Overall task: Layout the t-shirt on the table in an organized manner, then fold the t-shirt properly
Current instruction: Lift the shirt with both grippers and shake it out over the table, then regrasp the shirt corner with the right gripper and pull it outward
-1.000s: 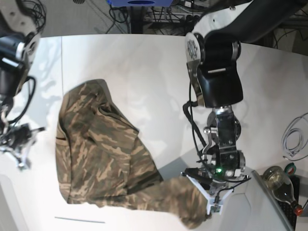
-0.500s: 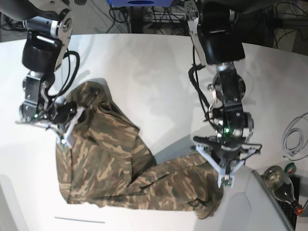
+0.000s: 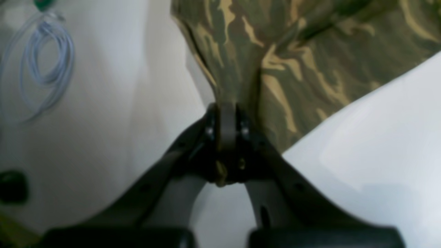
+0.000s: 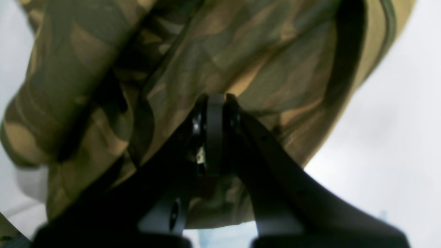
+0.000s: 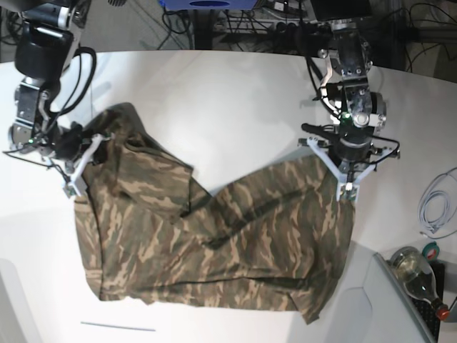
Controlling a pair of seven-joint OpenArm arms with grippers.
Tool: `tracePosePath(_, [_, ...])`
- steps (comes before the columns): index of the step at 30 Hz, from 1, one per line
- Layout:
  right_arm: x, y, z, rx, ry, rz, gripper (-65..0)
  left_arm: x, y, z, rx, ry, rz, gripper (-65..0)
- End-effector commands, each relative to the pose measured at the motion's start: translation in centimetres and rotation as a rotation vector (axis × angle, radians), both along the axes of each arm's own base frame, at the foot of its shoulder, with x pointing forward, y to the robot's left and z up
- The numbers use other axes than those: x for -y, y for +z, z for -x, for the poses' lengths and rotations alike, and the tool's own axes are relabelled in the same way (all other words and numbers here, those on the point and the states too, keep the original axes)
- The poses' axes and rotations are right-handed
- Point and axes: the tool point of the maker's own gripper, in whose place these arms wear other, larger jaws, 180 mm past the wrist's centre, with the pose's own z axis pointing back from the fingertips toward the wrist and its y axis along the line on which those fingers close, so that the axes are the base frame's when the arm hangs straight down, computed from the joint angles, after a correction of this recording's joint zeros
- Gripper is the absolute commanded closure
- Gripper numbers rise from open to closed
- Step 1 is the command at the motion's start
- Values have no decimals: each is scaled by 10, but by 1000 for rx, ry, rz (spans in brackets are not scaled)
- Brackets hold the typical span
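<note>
The camouflage t-shirt (image 5: 214, 243) lies half spread on the white table (image 5: 228, 100), held by my left gripper only. My left gripper (image 5: 347, 190), on the right of the base view, is shut on the shirt's right edge; the left wrist view shows the jaws (image 3: 225, 113) pinching a bunch of the cloth (image 3: 303, 62). My right gripper (image 5: 74, 186), on the left of the base view, is shut and empty on top of the shirt's left part; the right wrist view shows it (image 4: 215, 103) closed on top of the cloth (image 4: 172, 62). The collar is not visible.
A coiled pale cable (image 5: 437, 207) lies at the table's right edge and shows in the left wrist view (image 3: 44, 65). A bottle (image 5: 418, 275) lies at the lower right. A thin dark line (image 5: 118, 326) marks the table near the front.
My left gripper has moved down and away from the front edge, pulling the shirt's right side with it. My right gripper has come onto the shirt's left part, already shut. The shirt is spread wider.
</note>
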Motion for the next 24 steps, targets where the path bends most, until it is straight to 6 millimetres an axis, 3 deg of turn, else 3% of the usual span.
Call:
tracePosePath(1, [35,-15,32,-141,17,137,-26,-4,11,-4,43,-1,-18,0])
tracePosePath(9, [102,-2,41,-149,-31,243,-26,-1,-37,69,-129,-3,3,0])
tracePosePath(14, [135,16,32,-79,-130,255,-26,0,-49,91,-151,34,124,0])
tracePosePath(18, [147,59,7,73,-191,299,-27,-2,-48,91,-145,42,138,0])
tracePosePath(20, [152,88,5,180,-285,307,-35,-2,-48,91,-145,42,138,0])
tracePosePath(22, [150,118,6,276,-368,322,-38,-1,-48,91,-147,40,139,0])
tracePosePath(24, [142,134,27,268,-445,342,-54,-1,-48,91,-147,40,139,0])
